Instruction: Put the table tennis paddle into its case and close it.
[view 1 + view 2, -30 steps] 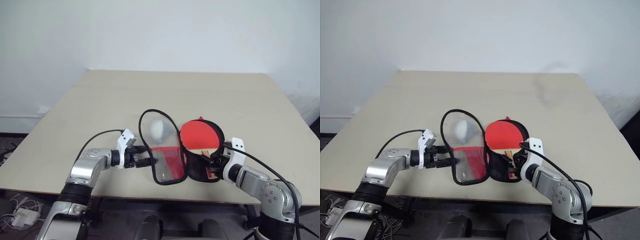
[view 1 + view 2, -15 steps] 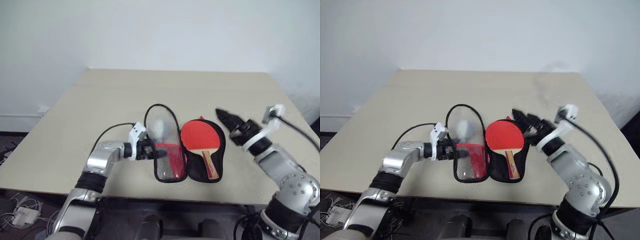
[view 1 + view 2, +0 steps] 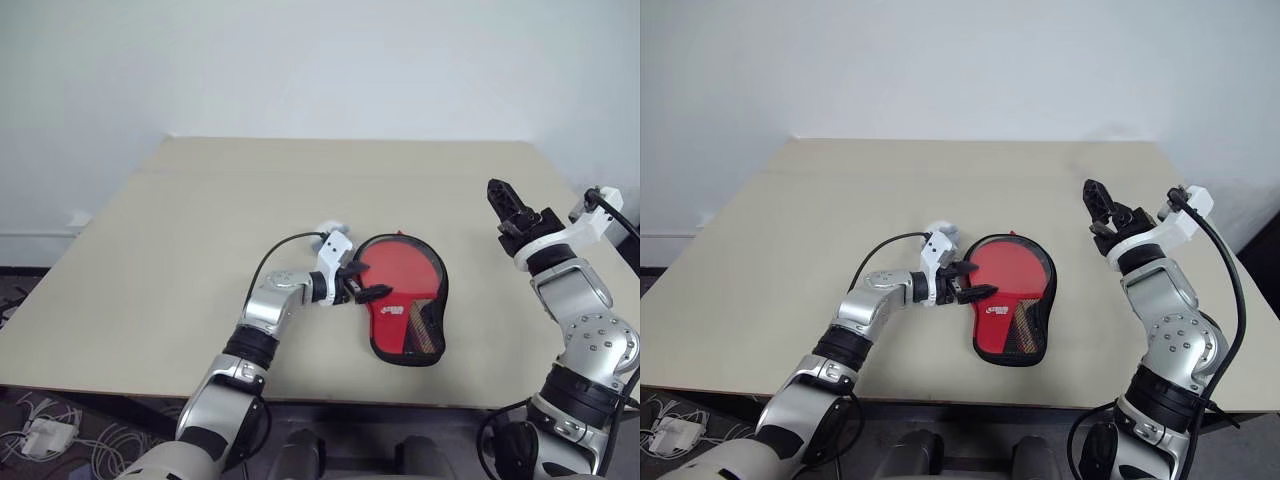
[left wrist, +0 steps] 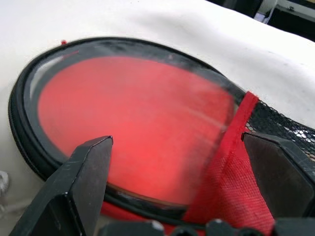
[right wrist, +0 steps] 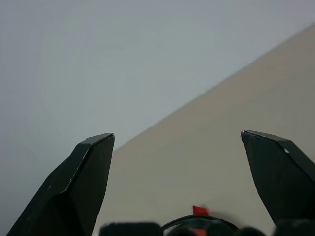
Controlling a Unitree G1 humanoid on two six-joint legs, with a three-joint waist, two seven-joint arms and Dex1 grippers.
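A single beige table [image 3: 200,230] carries one case [image 3: 428,345], which lies near the front edge, a little right of centre. The case is folded over, its clear half lying on top, and through that window the red face of the one table tennis paddle [image 3: 400,275] shows inside it. The round blade end lies farther from the robot, and the narrow end of the case, with red panel and mesh, points back toward the front edge, so the long axis runs from near to far. In the left wrist view the black piping rings the red disc, and the red mesh panel begins where the window ends.

The left gripper [image 3: 366,291] sits at the case's left rim, fingers spread wide, both reaching in over the cover's edge, pinching nothing. The right gripper [image 3: 509,208] is raised above the table's right side, well apart from the case, its two fingers likewise spread and empty.
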